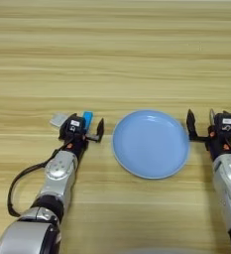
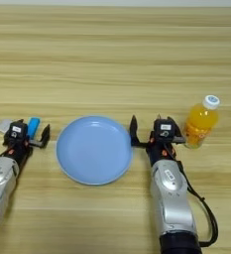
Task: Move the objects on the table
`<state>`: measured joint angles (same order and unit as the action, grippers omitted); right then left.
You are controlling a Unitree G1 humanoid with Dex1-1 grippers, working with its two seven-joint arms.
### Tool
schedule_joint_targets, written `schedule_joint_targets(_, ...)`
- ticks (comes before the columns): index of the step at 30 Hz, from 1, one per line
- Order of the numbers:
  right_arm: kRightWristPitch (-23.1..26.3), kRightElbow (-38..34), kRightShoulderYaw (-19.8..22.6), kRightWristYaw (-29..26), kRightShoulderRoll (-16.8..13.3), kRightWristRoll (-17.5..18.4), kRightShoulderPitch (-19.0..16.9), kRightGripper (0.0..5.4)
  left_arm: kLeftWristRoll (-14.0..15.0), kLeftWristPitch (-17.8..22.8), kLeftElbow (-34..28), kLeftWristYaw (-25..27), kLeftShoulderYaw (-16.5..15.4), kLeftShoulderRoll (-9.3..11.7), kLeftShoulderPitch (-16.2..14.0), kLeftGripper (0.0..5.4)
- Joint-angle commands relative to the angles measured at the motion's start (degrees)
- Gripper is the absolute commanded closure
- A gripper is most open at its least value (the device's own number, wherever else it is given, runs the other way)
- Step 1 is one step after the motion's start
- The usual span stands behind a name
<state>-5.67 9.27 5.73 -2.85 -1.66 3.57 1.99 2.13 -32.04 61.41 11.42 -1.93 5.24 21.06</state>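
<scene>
A round light-blue plate (image 2: 93,150) lies flat on the light wooden table (image 2: 112,59), between the two arms. It holds nothing.

To the plate's left, a small flat blue bar (image 1: 87,119) and a tiny grey-silver block (image 1: 58,119) lie on the wood, the block further left. The left gripper (image 1: 85,130) sits right over this pair: its body covers the gap between them and the bar's near end. Its jaws are spread wide, one black finger (image 1: 100,130) sticking up just beside the plate's left rim, apart from it. The other finger is hidden by the gripper body, and whether it touches the bar cannot be told. Nothing is pinched.

On the plate's right, the right gripper (image 2: 156,134) has its jaws spread as well, one finger (image 2: 133,131) standing close against the plate's right rim. It holds nothing.

A white-capped bottle of orange drink (image 2: 201,123) stands upright just right of that gripper, very near its outer finger; contact cannot be judged.
</scene>
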Motion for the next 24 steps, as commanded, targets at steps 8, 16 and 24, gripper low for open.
schedule_joint_targets(8, 0.27, -0.15, 0.2, 0.3, 0.05, 0.42, 0.52, 0.0, -1.45, 2.67, 2.72, 0.2, 0.8, -0.79, -3.33, 1.77)
schedule_joint_targets(16, 0.27, -0.16, 0.24, 0.29, 0.02, 0.43, 0.53, 0.0, -1.06, 2.53, 2.37, 0.51, 0.55, -0.83, -3.46, 2.49)
schedule_joint_targets(24, 0.28, -0.11, 0.24, 0.24, -0.01, 0.45, 0.65, 0.0, -0.37, 2.77, 2.11, 0.66, 0.04, -0.74, -3.39, 3.36)
